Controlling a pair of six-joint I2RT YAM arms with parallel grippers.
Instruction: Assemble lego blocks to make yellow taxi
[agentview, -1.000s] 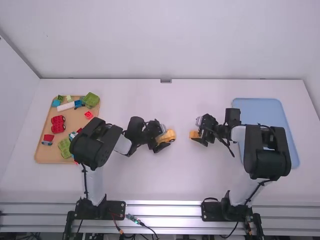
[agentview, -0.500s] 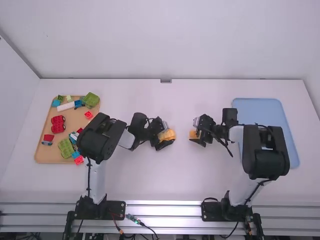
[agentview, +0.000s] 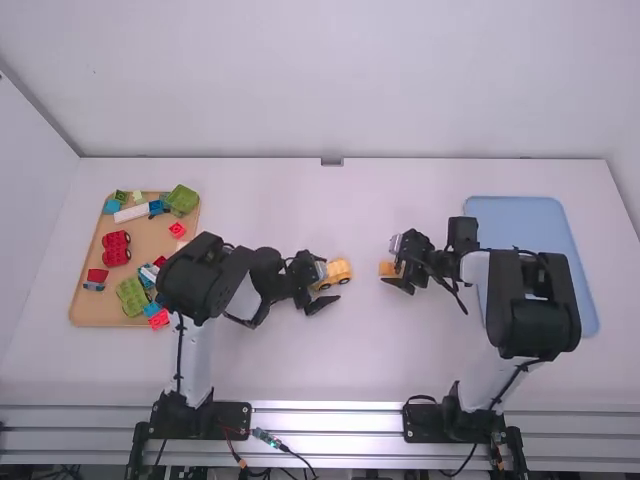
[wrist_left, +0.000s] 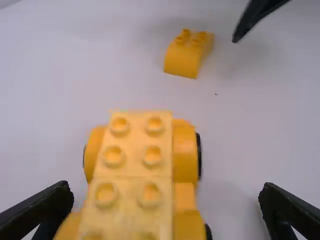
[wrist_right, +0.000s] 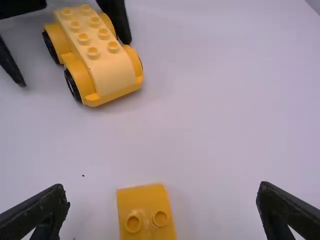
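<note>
Standing on the white table (agentview: 340, 365), one yellow car (wrist_right: 100, 55) serves as the landmark, with eight studs on its top in the right wrist view. The one left gripper (agentview: 325, 285) sits at the car's left end in the high view, its two fingers spread wide, one on each side of the car. To the right of the car, apart from it, lies one small yellow block (wrist_right: 145, 197). The one right gripper (agentview: 390, 262) is also right of the car, its two fingers wide apart with the small block between them and bare space on both sides of it. Well left of the car is one tan tray (agentview: 88, 312) bearing two large green blocks (agentview: 182, 200), one white block (agentview: 131, 213) and others. Well right of the car is one blue tray (agentview: 515, 215).
</note>
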